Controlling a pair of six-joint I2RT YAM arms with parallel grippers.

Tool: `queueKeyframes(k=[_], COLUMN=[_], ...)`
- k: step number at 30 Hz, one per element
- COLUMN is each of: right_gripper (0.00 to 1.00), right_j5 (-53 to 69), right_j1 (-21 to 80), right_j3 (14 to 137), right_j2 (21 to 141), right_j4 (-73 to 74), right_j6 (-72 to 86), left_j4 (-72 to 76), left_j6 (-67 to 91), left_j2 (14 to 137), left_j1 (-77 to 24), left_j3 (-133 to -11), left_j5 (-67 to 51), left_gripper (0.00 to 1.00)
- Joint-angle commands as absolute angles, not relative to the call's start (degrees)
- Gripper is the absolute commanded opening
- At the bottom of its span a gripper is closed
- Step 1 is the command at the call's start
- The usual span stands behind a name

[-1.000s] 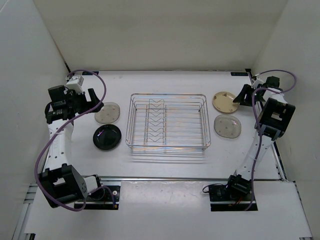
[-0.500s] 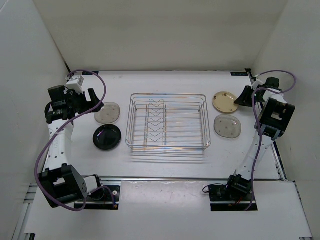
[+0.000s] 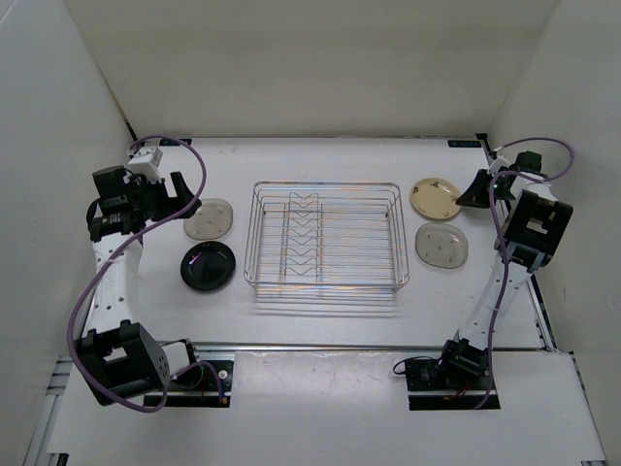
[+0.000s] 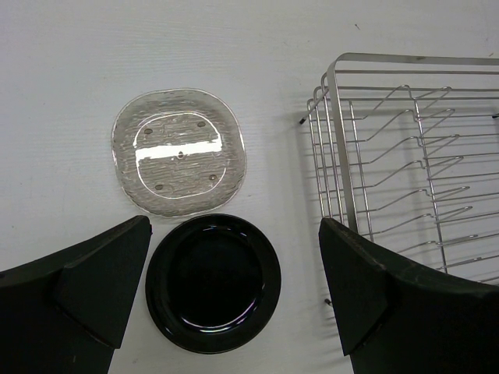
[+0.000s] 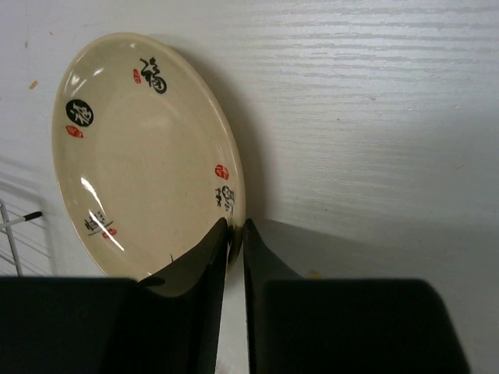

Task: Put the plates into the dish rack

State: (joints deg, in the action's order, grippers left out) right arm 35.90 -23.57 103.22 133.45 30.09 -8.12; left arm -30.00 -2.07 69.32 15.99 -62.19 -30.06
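End effector (image 5: 236,227), seemingly tilted tan plate (image 5: 132,148)

A white table (image 3: 320,160) takes up the middle of the overhead view. Its top is matt and, seen close from the wrist cameras, finely ribbed in straight lines. Three plain off-white panels close it in: a back wall (image 3: 310,68), a left wall (image 3: 49,126) and a right wall (image 3: 572,107), all bare. A metal rail (image 3: 320,347) runs along the near edge, with a lower white board (image 3: 320,417) in front of it. The light is soft and even (shadows on the tabletop are faint and grey).
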Motion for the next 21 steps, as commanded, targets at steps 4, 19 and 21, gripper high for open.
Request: queueKeyframes(k=[4, 19, 21], right_gripper=[0.00, 0.00, 0.00], right_j5=[36.65, 26.73, 23.75], right_j1=[-23.99, -24.52, -24.52], right_j3=[102.04, 101.68, 102.74], right_j2=[132.54, 120.68, 119.10], right_j4=[30.76, 28.57, 28.56], right_j6=[-8.26, -7.65, -7.65], left_j4=[-30.15, -30.15, -30.15], left_j6=[-1.85, -1.85, -1.85], left_j2=[66.45, 64.69, 64.17], left_j1=[15.73, 16.79, 17.31], left_j3=[-61.70, -60.64, -60.12], left_j5=[-31.38, -32.43, -32.43], left_gripper=[1.00, 1.00, 1.00])
